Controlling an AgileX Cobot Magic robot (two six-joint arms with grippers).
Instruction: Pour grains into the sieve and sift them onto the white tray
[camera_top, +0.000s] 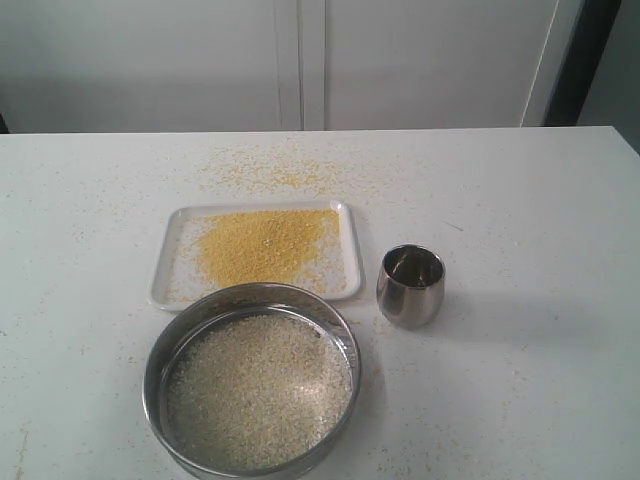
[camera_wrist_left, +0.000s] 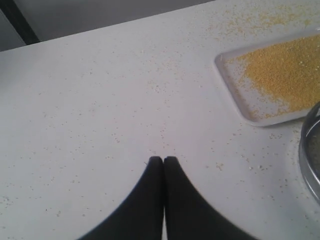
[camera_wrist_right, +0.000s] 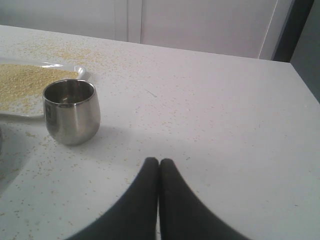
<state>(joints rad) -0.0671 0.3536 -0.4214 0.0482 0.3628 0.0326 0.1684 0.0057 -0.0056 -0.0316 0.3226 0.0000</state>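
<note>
Yellow grains (camera_top: 262, 243) cover the white tray (camera_top: 172, 264); left gripper (camera_wrist_left: 163, 160) and right gripper (camera_wrist_right: 159, 161) are each closed or nearly so.

Bright, even light; soft shadow beside the steel cup (camera_top: 410, 286); mild blur throughout

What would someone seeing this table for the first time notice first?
The bright yellow heap spread on the white tray, in the middle of the exterior view, stands out first. In front of it, nearer the camera, the sieve holds a whitish layer of grains. A steel cup stands upright to the tray's right.
</note>
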